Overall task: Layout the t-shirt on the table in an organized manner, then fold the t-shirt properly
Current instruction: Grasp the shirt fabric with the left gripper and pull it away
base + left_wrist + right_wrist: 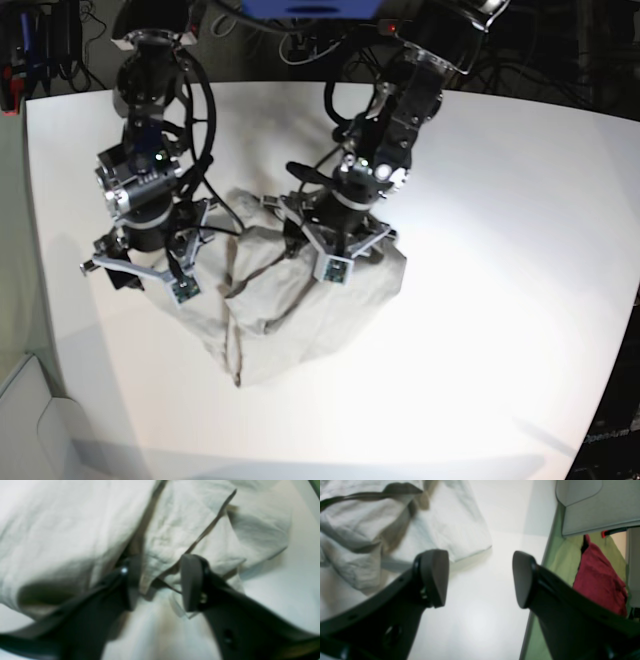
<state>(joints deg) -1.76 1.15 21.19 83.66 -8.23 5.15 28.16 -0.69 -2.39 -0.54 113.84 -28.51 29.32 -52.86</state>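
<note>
- T-shirt (300, 310): you have one pale grey-beige cotton shirt lying bunched on the table (500, 200), near the middle and towards your arms. It is not laid out yet; layers overlap and a long seam runs down the front of the heap. From how it lies, the spreading step looks unfinished, and folding has not begun.
- Left gripper (160, 582): your jaws stand apart with a fold of cloth lying between them. The pads do not look pressed on the fabric, so count this as released or nearly so; the wrist view is blurred and I cannot tell if a pad brushes the cloth. It sits some way above the table, over the middle of the heap, likely where an inner edge was to be set down.
- Right gripper (480, 578): jaws wide, nothing between them, only bare tabletop beneath. It hangs just beside the shirt's hemmed edge, near the table's border, probably placed to take that edge and draw it outward.
- Materials: the cloth is soft, creased, matte, with darker shadowed folds. The tabletop is smooth, white and glaring. The pads are dark, rounded and look rubbery.
- Risk, as a judgement: pulling one edge of so crumpled a heap may drag the whole shirt.
</note>
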